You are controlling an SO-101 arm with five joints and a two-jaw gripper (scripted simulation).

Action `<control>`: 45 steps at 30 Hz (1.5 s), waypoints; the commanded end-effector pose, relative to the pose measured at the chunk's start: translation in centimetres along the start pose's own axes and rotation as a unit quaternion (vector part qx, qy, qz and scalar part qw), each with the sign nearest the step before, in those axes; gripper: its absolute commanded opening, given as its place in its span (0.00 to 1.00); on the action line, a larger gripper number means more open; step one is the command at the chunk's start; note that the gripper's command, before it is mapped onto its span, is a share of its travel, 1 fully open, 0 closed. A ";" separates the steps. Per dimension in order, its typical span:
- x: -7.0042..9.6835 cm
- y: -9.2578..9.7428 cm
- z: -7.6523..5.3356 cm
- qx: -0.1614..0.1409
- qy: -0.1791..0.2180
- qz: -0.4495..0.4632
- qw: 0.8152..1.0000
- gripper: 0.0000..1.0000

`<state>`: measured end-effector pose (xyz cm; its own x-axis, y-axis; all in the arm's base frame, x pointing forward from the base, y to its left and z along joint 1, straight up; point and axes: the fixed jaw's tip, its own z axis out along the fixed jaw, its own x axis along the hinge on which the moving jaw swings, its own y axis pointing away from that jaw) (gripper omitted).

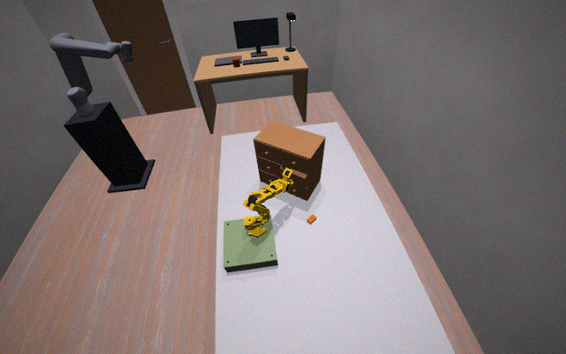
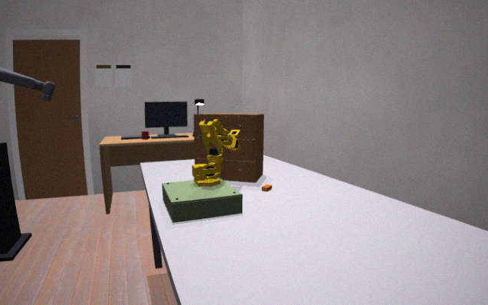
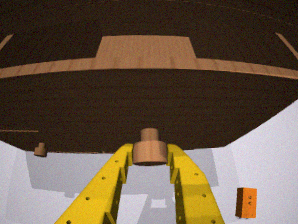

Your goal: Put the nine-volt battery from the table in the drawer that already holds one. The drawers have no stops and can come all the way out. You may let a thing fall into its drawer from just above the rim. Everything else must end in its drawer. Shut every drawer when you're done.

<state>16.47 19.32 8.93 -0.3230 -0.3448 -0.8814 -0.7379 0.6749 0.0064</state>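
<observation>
A brown chest of drawers [image 1: 290,158] stands on the white table; it also shows in the exterior view [image 2: 234,146]. My yellow gripper [image 3: 149,159] is shut on a drawer knob [image 3: 148,145] on its front, and that drawer [image 3: 147,66] stands pulled out a little, its front face and top rim above the fingers. In the overhead view the gripper [image 1: 289,176] sits at the chest's front, at a middle drawer. The orange nine-volt battery [image 1: 312,218] lies on the table to the right of the arm, apart from it; it also shows in the wrist view [image 3: 246,203] and in the exterior view [image 2: 266,187].
The arm stands on a green base block [image 1: 249,244] near the table's left edge. Another small knob [image 3: 40,149] shows at the left on the chest front. A desk [image 1: 252,70] and a grey robot on a black pedestal [image 1: 100,132] stand off the table.
</observation>
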 end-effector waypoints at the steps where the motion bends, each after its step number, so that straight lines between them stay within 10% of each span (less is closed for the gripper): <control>1: 0.1 0.0 -0.4 0.000 -0.002 -0.001 1.000 0.00; 45: 0.6 -0.1 -1.4 0.002 -0.002 0.000 1.000 0.00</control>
<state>15.63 18.28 8.93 -0.3252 -0.3449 -0.8805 -0.7358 0.6772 0.0065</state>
